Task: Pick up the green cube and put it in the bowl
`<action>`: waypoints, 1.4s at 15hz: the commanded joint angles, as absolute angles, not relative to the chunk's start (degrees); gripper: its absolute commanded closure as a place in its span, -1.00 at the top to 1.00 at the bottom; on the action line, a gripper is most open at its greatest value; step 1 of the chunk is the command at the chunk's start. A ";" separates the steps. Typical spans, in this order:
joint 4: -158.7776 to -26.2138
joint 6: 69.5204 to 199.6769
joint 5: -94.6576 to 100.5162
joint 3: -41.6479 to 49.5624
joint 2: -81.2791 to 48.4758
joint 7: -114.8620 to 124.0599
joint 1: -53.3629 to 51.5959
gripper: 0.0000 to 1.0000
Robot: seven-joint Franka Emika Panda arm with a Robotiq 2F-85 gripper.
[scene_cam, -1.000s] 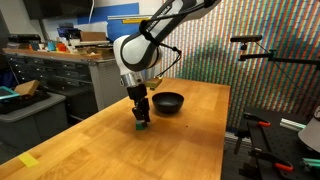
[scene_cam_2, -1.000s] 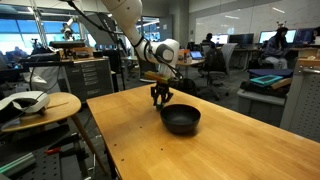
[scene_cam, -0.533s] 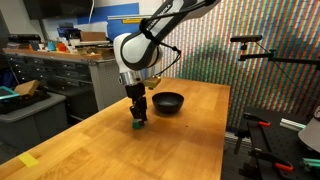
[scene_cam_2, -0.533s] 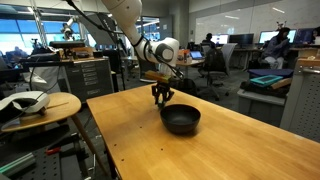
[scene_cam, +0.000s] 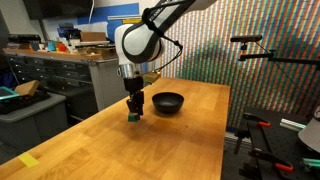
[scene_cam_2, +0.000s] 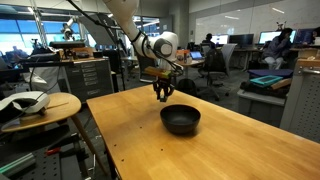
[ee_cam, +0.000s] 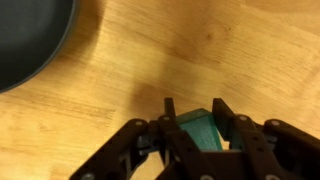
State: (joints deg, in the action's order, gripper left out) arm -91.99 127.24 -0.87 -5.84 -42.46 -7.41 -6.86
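Green cube (ee_cam: 205, 130) clamped between fingers (ee_cam: 170, 113) (tips closed on it), bowl (ee_cam: 30, 40) nearby, cube outside it

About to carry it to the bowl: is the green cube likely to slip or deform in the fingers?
Probably stiff: the green cube shows flat faces and straight edges between the fingers. Likely light, being tiny beside the bowl. Its flat sides suit a pinch, so twisting seems unlikely.
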 commanded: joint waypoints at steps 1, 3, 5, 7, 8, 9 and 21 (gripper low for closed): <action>-97.61 131.24 -1.18 -5.21 -36.72 -4.43 -6.06 -0.65; -99.49 132.96 -1.43 -4.47 -34.47 -2.37 -5.61 -0.65; -101.13 134.22 -1.91 -3.79 -32.31 -0.35 -4.95 -0.65; -102.57 134.51 -2.31 -2.95 -30.36 1.82 -4.35 -0.65; -103.09 134.18 -2.57 -2.57 -29.52 2.63 -3.94 -0.65; -103.74 133.97 -3.08 -2.19 -28.68 3.60 -3.38 -0.65; -108.75 132.21 -13.57 1.00 -24.88 9.65 3.90 -0.65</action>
State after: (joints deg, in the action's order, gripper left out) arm -107.12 132.68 -10.36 0.68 -26.47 7.94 2.55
